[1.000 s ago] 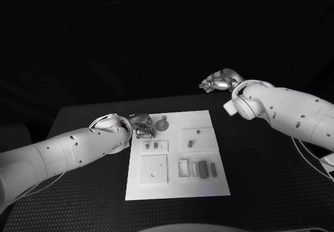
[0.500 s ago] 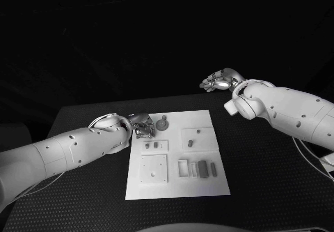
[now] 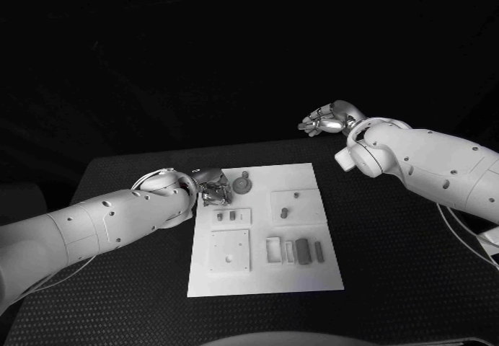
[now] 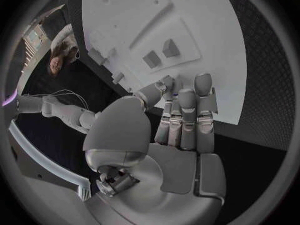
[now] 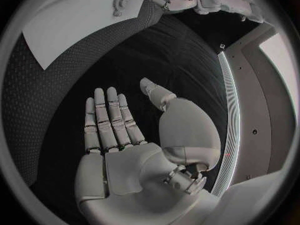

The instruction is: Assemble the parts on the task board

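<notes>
Judging from the present layout, I rate the assembly as being in its early stage: most parts lie loose on the task board [image 3: 260, 277], which sits in the middle of the tabletop [image 3: 125, 288]. Proceeding from left to right: my left robot hand [image 3: 213, 189] rests at the far left corner of the task board, fingers bent and held close side by side in the left wrist view, nothing visibly between them; whether the fingertips touch the board surface I cannot tell. Just beside that hand, on the far part of the board, lies the round gear-like part [image 3: 242, 186], not held. Nearer to me is a small raised plate [image 3: 233, 215] carrying two small dark parts, and below it a larger square plate [image 3: 230, 250]. To the right of these, a second raised plate [image 3: 292, 204] carries two dark pegs, and a group of frames and dark bars [image 3: 298, 251] lies nearer to me, apparently still unfitted. My right robot hand [image 3: 327, 120] is raised well apart from the board, beyond the far edge of the tabletop; in the right wrist view its fingers are extended, the palm is bare and it holds nothing.
</notes>
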